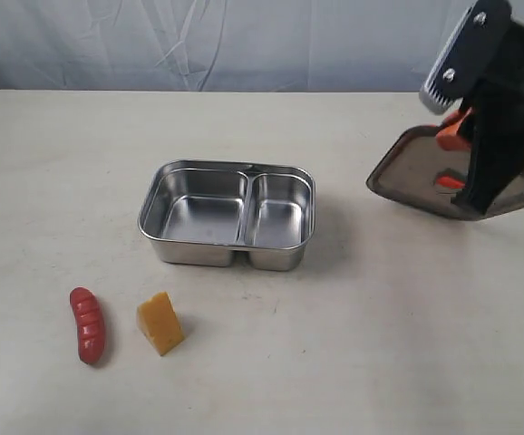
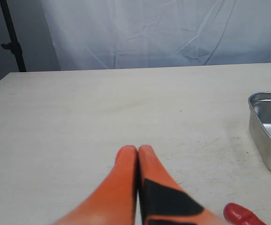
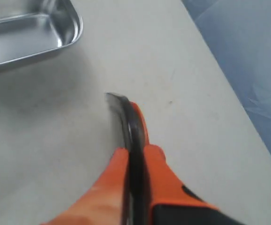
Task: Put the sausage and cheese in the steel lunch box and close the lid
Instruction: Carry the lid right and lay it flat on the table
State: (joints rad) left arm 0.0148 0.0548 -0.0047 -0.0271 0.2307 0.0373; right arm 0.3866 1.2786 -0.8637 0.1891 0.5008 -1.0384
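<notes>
The steel lunch box (image 1: 227, 215) stands open and empty mid-table, its corner also showing in the left wrist view (image 2: 268, 131) and the right wrist view (image 3: 32, 35). The red sausage (image 1: 88, 324) and the yellow cheese (image 1: 160, 323) lie on the table in front of it, to the left. My right gripper (image 3: 136, 152) is shut on the dark lid (image 1: 425, 177), which hangs tilted above the table at the right; the lid's edge (image 3: 126, 117) runs between the orange fingers. My left gripper (image 2: 138, 149) is shut on nothing, high over the table near the sausage's end (image 2: 241, 215).
A pale curtain (image 1: 226, 41) hangs behind the table's far edge. A dark stand pole (image 2: 12, 40) rises beyond the table in the left wrist view. The table's right edge (image 3: 229, 89) runs close to the held lid.
</notes>
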